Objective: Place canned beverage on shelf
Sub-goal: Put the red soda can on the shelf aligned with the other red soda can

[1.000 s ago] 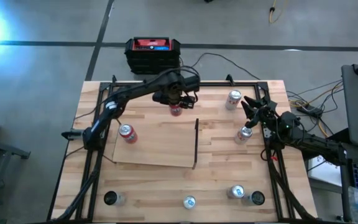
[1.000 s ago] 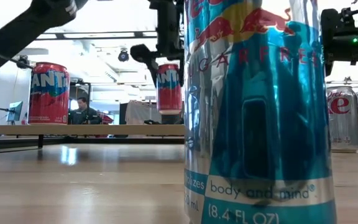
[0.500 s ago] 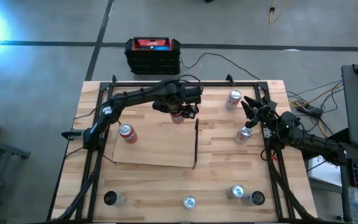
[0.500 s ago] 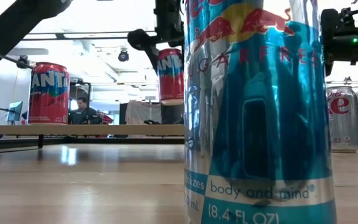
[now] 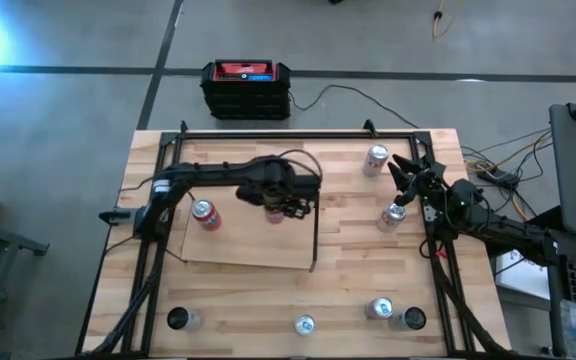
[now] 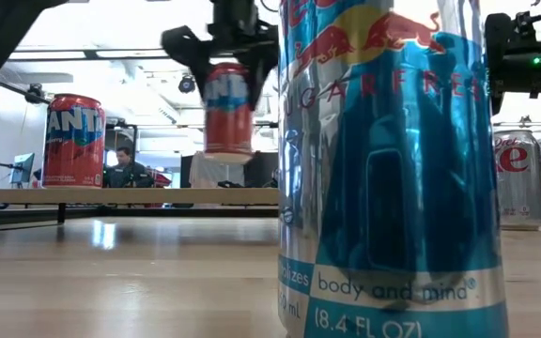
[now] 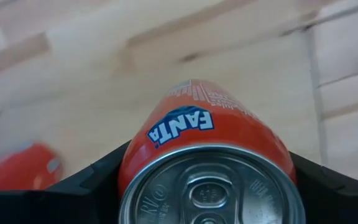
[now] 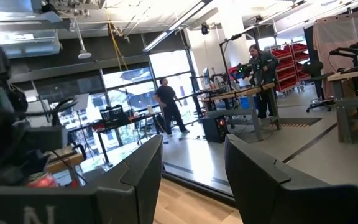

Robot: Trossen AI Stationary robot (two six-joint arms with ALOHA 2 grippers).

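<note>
Left gripper clamps the Fanta can clear above the shelf; only the low view shows that gap. Right gripper, fingers apart, waits beside the shelf.

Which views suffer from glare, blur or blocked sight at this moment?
High view: bright glare in the far left corner. Low view: a tall blue-and-silver energy drink can fills the middle, hiding much of the table. Left wrist view: the wooden board behind the held orange Fanta can is blurred. Right wrist view: the dark near parts are soft.
</note>
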